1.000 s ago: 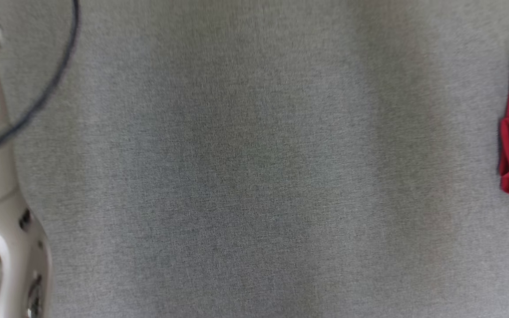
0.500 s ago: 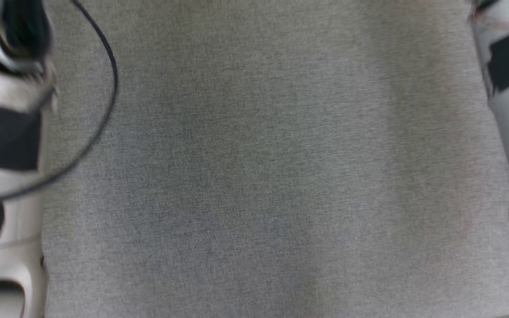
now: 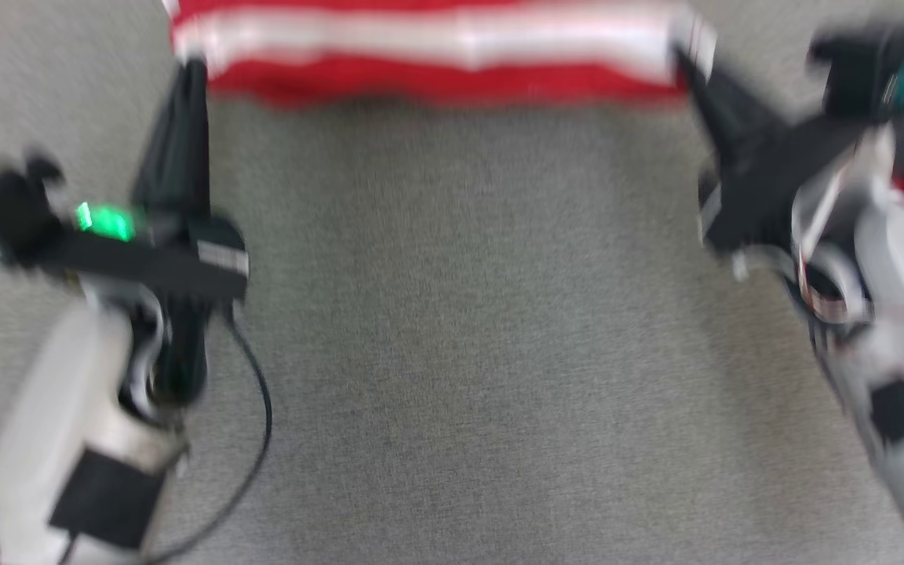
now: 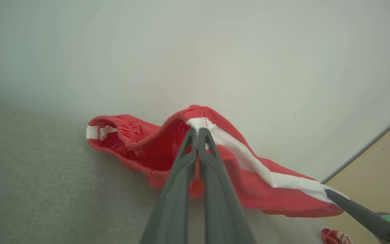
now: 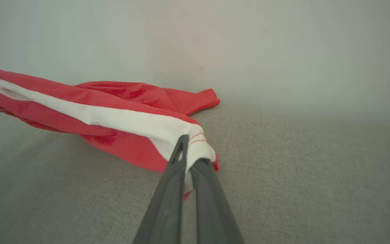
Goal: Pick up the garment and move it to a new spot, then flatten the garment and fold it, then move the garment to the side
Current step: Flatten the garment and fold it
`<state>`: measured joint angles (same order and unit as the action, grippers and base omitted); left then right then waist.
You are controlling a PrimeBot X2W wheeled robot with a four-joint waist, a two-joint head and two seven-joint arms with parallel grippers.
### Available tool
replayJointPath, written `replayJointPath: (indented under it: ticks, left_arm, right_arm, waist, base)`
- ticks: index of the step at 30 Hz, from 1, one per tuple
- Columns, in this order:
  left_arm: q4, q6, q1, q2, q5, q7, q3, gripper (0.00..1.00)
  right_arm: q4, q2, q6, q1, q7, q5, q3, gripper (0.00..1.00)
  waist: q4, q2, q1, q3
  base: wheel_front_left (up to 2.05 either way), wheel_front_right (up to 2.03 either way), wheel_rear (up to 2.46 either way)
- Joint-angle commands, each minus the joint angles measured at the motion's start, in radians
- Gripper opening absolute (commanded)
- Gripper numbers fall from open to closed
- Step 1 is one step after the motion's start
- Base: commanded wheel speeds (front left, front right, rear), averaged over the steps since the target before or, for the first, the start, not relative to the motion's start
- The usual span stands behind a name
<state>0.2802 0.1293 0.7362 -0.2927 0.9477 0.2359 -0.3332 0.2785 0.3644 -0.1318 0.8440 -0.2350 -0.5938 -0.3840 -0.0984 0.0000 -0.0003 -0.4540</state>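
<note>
The garment (image 3: 436,47) is red with a white stripe and hangs stretched across the top of the blurred head view, above the grey cloth surface. My left gripper (image 3: 189,71) is shut on its left end, and my right gripper (image 3: 687,55) is shut on its right end. In the left wrist view my left gripper (image 4: 197,130) pinches the white band of the garment (image 4: 141,149), whose far part sags onto the surface. In the right wrist view my right gripper (image 5: 190,149) clamps the white stripe end of the garment (image 5: 80,115).
Grey fabric surface (image 3: 468,329) spreads under both arms. A pale wall (image 4: 195,51) stands behind it. A black cable (image 3: 252,439) loops by my left arm. A second red cloth (image 4: 333,236) lies on the grey surface at the right.
My arms have moved down and further into view. Both grippers and the stretched red garment now show at the top; before, only the grey surface and forearms showed.
</note>
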Motion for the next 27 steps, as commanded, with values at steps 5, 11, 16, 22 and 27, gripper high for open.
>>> replayJointPath:
  ticks: [5,11,16,22,27]
  left_arm:
    - [0.001,-0.007,-0.181,0.011,-0.004,0.020,-0.005,0.00]
    - [0.003,-0.024,-0.357,0.031,-0.040,0.028,-0.020,0.00]
    - [-0.006,-0.042,-0.471,0.028,-0.067,0.019,-0.053,0.00]
    - [-0.050,-0.062,-0.590,-0.009,-0.068,-0.038,-0.096,0.00]
    - [-0.081,-0.080,-0.658,-0.044,-0.071,-0.104,-0.131,0.00]
  right_arm:
    - [-0.157,0.008,0.003,-0.252,-0.171,0.003,0.102,0.00]
    - [-0.353,-0.052,0.003,-0.515,-0.359,0.055,0.247,0.00]
    - [-0.496,-0.111,0.003,-0.688,-0.500,0.103,0.336,0.00]
    - [-0.639,-0.176,0.003,-0.859,-0.651,0.156,0.411,0.00]
    - [-0.711,-0.213,0.003,-0.955,-0.733,0.188,0.450,0.00]
  waist:
    - [0.001,0.0000,0.0003,0.160]
    - [0.003,0.0000,0.0003,0.222]
    - [0.012,0.0000,0.0003,0.255]
    - [0.027,0.0000,0.0003,0.285]
    - [0.041,0.0000,0.0003,0.298]
  base:
    - [0.00,0.00,0.00]
    - [0.00,0.00,0.00]
    - [0.00,0.00,0.00]
    - [0.00,0.00,0.00]
    - [0.00,0.00,0.00]
